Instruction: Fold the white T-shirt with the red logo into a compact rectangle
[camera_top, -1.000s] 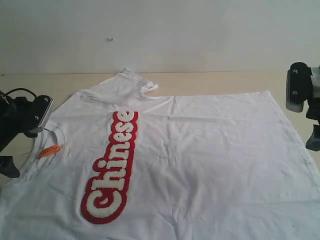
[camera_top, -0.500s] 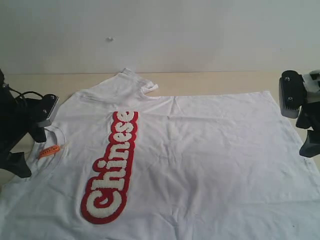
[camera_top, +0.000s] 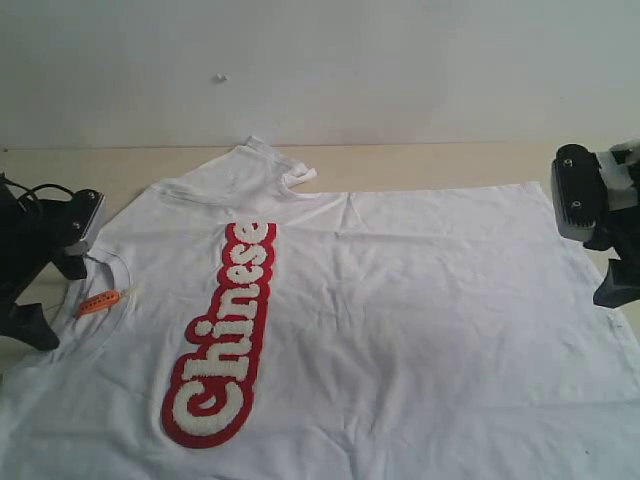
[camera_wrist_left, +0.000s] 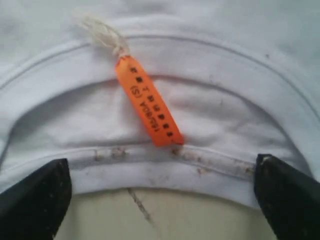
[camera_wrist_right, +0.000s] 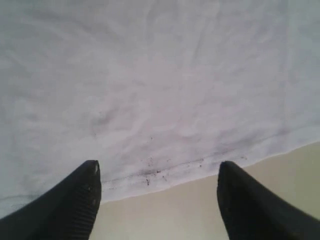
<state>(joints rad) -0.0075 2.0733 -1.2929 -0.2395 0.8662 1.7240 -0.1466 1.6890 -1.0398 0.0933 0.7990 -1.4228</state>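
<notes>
The white T-shirt (camera_top: 400, 300) lies flat on the table, collar to the left, hem to the right. Its red logo (camera_top: 220, 335) runs across the chest. An orange tag (camera_top: 98, 302) (camera_wrist_left: 148, 101) hangs at the ribbed collar (camera_wrist_left: 165, 170). My left gripper (camera_top: 45, 275) (camera_wrist_left: 162, 192) stands open just outside the collar edge, with nothing between its fingers (camera_wrist_left: 35, 200). My right gripper (camera_top: 610, 250) (camera_wrist_right: 157, 192) is open at the shirt's hem (camera_wrist_right: 165, 172), one finger (camera_wrist_right: 75, 200) over the cloth, the other over bare table.
The beige table (camera_top: 420, 165) shows behind the shirt and at both ends. A pale wall (camera_top: 320, 60) rises behind it. One sleeve (camera_top: 265, 165) lies folded toward the back edge. The shirt's front part runs out of the exterior view.
My right gripper has come in leftward and down toward the hem. My left gripper has shifted and dropped lower at the collar. The shirt has not moved.
</notes>
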